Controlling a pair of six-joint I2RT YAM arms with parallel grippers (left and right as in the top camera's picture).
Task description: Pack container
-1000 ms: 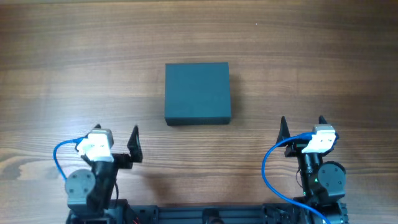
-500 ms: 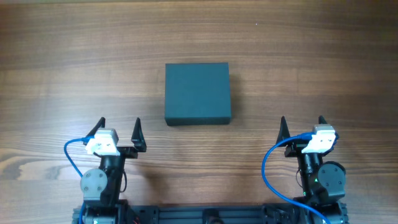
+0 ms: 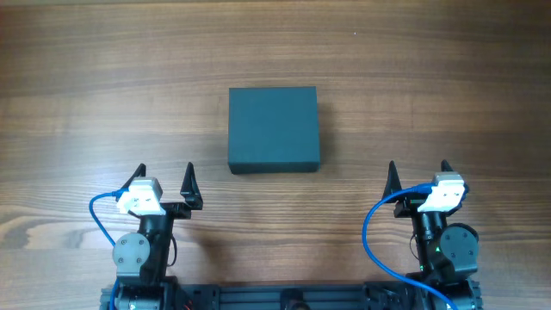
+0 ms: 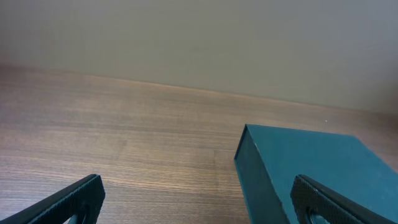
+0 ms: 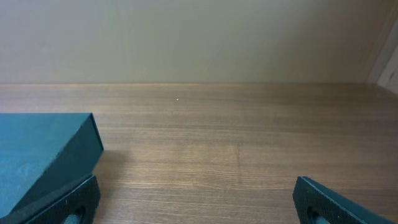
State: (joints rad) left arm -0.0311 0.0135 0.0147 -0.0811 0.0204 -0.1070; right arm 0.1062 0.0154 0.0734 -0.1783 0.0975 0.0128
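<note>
Grippers first. My left gripper (image 3: 164, 176) hangs low over the near edge of the table (image 3: 77, 77), fingers spread wide and holding nothing. The container (image 3: 273, 127) sits shut in the middle of the table, ahead of that gripper and to its right, well apart from both arms. My right gripper (image 3: 418, 172) mirrors the left, also spread and empty, with the container ahead and to its left.

My main worry is the lid. If I nudge it with 1 finger and nothing braces the container, I expect it to slide over the smooth wood instead of opening. If I pick the wrong edge, I would push against the hinge and shove it away. With 2 arms closing on 1 small target, they could also knock into each other.

From overhead the top reads as 1 flat dark slab, and I can find no seam, so I cannot tell which side is hinged. Each wrist view cuts the container off, the left showing the far corners and the right only 1 end. The inside is hidden. What is meant to go in, I cannot find in any view.
</note>
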